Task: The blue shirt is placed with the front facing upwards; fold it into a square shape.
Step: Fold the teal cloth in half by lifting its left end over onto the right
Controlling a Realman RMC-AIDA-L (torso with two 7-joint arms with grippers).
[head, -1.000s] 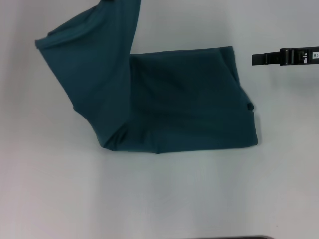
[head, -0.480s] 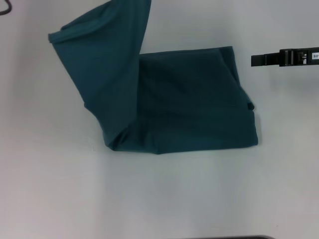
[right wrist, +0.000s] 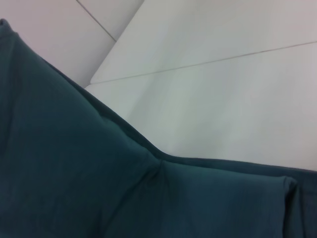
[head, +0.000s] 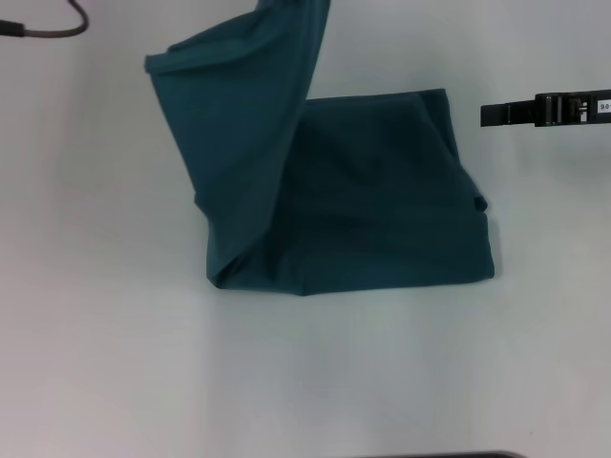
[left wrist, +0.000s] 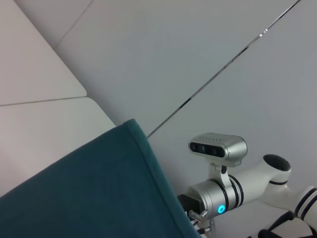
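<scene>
The blue shirt (head: 363,210) is seen as one plain dark teal-blue, with no print shown. The table (head: 286,382) is plain white. At the upper right of the frame, a black strip (head: 544,110) is seen.

I am seeing a plain white table (head: 315,382) filling the head view, and a dark cable (head: 48,27) is curling in at its far left corner. A dark strip (head: 449,455) is showing along the near edge. In the left wrist view, I am looking at pale wall panels (left wrist: 163,54) with a thin dark seam running between them.
</scene>
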